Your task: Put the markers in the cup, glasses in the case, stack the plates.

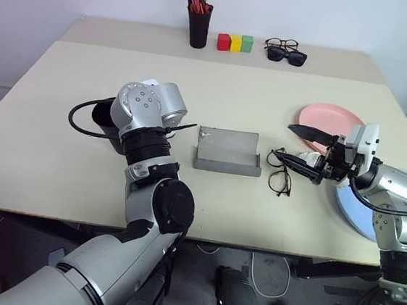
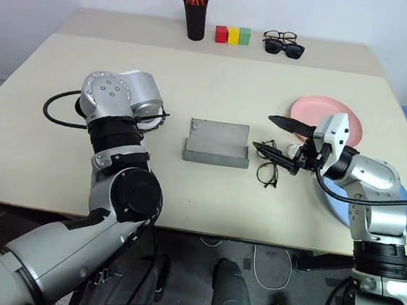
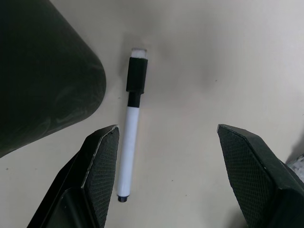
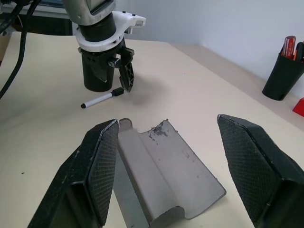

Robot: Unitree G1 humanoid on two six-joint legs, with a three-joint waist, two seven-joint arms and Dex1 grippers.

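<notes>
One slim white-bodied marker with a black cap [image 3: 131, 128] lies flat on the table, just beside the wide black tapered plastic cup [image 4: 96, 71]. It looks light, stiff and prone to rolling; best pinched mid-barrel. The left claw [image 3: 166, 175] hovers above it, jaws wide and empty, the barrel close to one finger.

Head views overhead, both wrists low, sharing marker [image 3: 131, 128]

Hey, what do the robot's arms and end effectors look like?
Both arms are silver-grey metal with black joint sections and looping black cables. The left arm has a round silver housing dotted with screw holes. Each end effector, left and right, has two black wedge-shaped fingers with cross-hatched rubbery pads, on a white wrist mount.
</notes>
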